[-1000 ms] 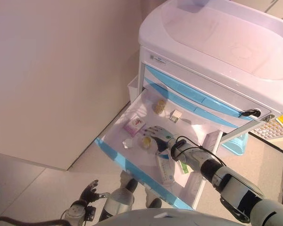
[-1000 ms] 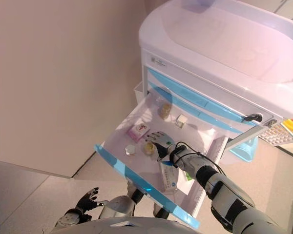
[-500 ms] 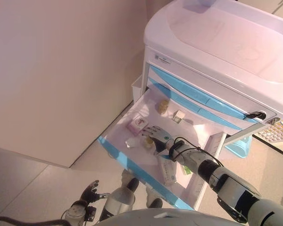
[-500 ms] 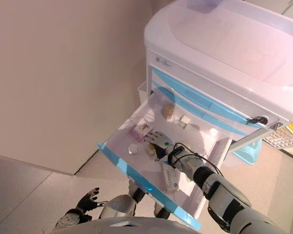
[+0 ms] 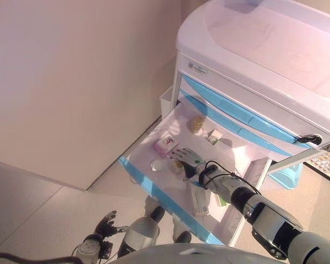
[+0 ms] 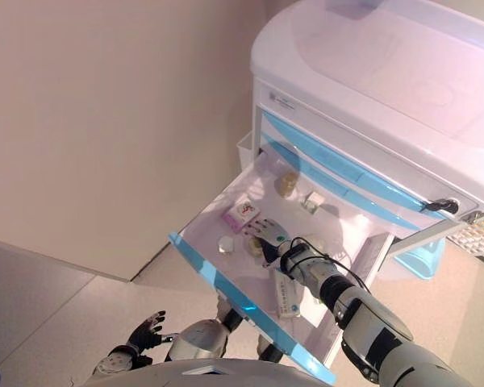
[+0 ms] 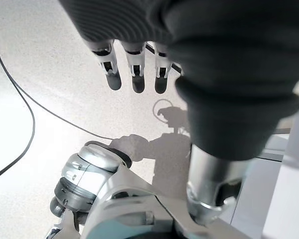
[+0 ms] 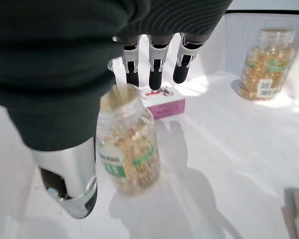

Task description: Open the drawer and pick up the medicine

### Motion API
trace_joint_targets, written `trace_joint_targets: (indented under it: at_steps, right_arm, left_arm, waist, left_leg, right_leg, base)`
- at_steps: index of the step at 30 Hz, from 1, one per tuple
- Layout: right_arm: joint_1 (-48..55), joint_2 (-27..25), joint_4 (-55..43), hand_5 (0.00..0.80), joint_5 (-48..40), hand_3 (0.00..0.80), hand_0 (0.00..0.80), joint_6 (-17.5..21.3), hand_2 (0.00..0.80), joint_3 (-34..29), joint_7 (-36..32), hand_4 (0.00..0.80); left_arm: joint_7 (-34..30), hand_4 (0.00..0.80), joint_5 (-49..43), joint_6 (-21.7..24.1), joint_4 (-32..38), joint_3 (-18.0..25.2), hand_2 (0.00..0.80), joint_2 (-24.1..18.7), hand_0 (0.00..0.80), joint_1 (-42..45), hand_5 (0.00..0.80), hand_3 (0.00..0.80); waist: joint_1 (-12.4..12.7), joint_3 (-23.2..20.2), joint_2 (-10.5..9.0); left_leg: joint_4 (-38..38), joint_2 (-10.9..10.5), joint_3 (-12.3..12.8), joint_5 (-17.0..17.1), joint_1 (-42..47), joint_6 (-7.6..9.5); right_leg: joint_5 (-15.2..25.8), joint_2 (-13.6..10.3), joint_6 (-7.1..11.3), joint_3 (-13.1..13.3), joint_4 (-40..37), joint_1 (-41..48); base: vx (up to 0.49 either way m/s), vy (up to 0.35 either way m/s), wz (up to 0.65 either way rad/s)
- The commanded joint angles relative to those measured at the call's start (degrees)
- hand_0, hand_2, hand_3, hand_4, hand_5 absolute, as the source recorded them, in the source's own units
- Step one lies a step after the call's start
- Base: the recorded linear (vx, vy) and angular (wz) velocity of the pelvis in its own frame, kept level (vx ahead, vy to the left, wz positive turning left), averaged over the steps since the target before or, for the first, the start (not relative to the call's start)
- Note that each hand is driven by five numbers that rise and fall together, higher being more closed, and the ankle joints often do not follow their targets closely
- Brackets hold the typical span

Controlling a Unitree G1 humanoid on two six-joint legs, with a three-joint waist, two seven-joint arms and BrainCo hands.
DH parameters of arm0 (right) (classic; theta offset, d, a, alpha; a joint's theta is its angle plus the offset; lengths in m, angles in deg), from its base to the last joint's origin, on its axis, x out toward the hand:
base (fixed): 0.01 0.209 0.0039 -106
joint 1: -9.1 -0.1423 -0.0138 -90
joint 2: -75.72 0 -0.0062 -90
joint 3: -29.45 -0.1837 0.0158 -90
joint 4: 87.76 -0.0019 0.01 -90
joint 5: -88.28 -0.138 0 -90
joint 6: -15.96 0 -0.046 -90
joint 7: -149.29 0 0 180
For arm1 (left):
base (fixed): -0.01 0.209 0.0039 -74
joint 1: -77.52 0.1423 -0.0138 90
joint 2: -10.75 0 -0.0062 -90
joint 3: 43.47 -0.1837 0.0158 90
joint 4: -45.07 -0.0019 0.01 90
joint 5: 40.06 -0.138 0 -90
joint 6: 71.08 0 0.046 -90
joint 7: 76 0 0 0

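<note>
Right hand [image 8: 154,64]: inside the open drawer [image 5: 231,157], fingers straight and spread above a jar [image 8: 127,149], thumb down beside it; nothing gripped. Judged to be lining up a grasp on this jar, the medicine nearest it.

Left hand [image 7: 134,69]: hanging low over the floor, fingers relaxed and empty, idle.

Drawer: white, smooth, shallow tray with a translucent blue front [image 6: 234,294], pulled fully out of a white cart [image 5: 264,49] with blue drawer fronts. Opening step looks done.

Contents:
- Jar: clear, round, filled with yellow capsules, green-and-white label, upright near the drawer's middle, directly under the right hand.
- Second jar [image 8: 263,64]: same kind, upright by the back wall.
- Pink box [image 8: 162,105]: flat card carton, lying just beyond the fingertips, towards the drawer's left side.
- White box [image 5: 198,201]: long carton, flat near the front edge.
- Small box [image 5: 214,136]: near the back, beside the second jar.
</note>
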Motion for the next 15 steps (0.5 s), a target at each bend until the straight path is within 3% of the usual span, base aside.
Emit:
trace_joint_targets:
  at_steps: [1,15]
  right_arm:
    - [-4.86,1.43,-0.52,0.0,-1.56,0.0,0.0,-0.95,0.0,1.95,2.86,0.0]
    - [-7.57,1.25,2.41,0.0,-3.12,0.0,0.0,-2.15,0.0,0.18,2.77,0.0]
  left_arm:
    - [-0.4,0.0,0.03,2.72,-1.66,-3.29,0.0,-1.05,0.0,-1.18,0.0,0.0]
    - [-0.25,0.0,1.16,2.6,0.42,-5.18,0.0,-1.52,0.0,-0.69,0.0,0.0]
  waist:
    - [0.75,0.59,0.4]
    - [1.26,1.78,0.82]
  left_leg:
    - [-0.42,-2.44,-0.54,-3.38,-0.55,0.08]
    - [-0.58,-2.6,-0.48,-3.2,-0.78,0.49]
  right_leg:
    - [-4.26,-0.37,1.18,0.0,7.72,-0.41]
    - [-3.98,-0.51,1.42,-0.03,7.84,-0.83]
  base:
    - [0.0,0.0,0.0]
    - [0.0,0.0,0.0]
